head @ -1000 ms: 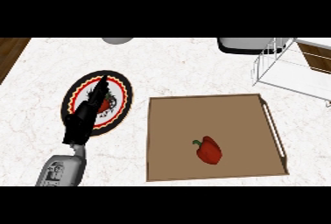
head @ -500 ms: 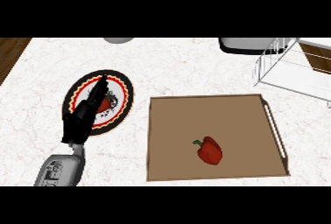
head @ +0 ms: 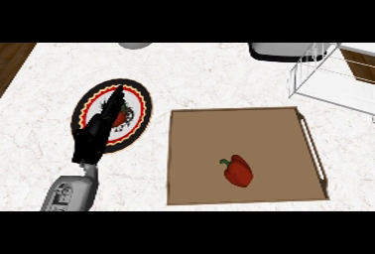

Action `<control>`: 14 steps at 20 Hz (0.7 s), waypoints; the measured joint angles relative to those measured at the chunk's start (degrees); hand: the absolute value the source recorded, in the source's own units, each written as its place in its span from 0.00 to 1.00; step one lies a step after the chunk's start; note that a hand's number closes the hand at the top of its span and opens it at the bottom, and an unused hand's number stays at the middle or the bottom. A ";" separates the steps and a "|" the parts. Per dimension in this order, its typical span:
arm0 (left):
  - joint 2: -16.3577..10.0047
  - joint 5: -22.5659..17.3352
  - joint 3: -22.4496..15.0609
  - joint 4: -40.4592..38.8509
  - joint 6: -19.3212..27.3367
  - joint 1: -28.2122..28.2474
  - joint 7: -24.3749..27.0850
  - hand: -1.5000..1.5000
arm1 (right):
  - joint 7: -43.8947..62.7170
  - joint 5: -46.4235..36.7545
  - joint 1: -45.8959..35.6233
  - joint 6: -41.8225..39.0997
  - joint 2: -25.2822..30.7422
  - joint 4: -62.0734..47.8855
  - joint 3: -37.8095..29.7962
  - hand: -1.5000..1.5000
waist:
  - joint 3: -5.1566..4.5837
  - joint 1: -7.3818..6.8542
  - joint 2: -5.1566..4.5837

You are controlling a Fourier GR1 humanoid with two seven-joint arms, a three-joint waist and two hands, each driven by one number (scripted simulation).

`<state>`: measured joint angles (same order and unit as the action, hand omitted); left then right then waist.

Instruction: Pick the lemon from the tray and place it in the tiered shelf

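A brown wooden tray [head: 219,134] lies right of centre on the marble counter. The only thing in it is a red bell pepper [head: 239,171] with a green stem; I see no lemon. The white wire tiered shelf [head: 330,82] stands at the far right corner. My left hand [head: 95,139] reaches over a round plate [head: 141,106] with a black, red and yellow rim, left of the tray. Its fingers are straight and point away from me. A small red thing [head: 119,119] shows on the plate beside the fingers, partly hidden. My right hand is out of view.
A dark grey vessel [head: 282,50] stands at the back beside the shelf, and a grey round object [head: 135,45] peeks in at the top edge. The counter's left edge drops to a wooden floor [head: 11,59].
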<state>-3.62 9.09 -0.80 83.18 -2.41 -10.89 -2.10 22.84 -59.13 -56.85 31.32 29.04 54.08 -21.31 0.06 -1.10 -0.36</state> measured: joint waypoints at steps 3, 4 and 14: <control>0.18 0.50 -0.01 -0.51 0.54 -0.11 0.30 0.50 | -3.81 3.24 -1.05 1.78 1.06 -3.84 -1.40 1.00 | -0.03 0.13 0.04; -0.11 0.21 0.24 -0.61 0.14 -0.03 0.56 0.50 | -5.63 4.28 -1.34 2.70 1.60 -5.61 -1.98 1.00 | -0.03 0.09 0.03; 0.02 0.75 -0.45 1.41 0.29 2.06 0.27 0.50 | 1.20 -1.82 -1.04 7.69 6.83 -16.01 -2.30 0.00 | -0.09 0.34 0.15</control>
<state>-3.61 9.85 -1.25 84.59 -2.12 -8.83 -1.82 24.04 -60.95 -57.89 39.01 35.88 38.07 -23.60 -0.03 -0.76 -0.21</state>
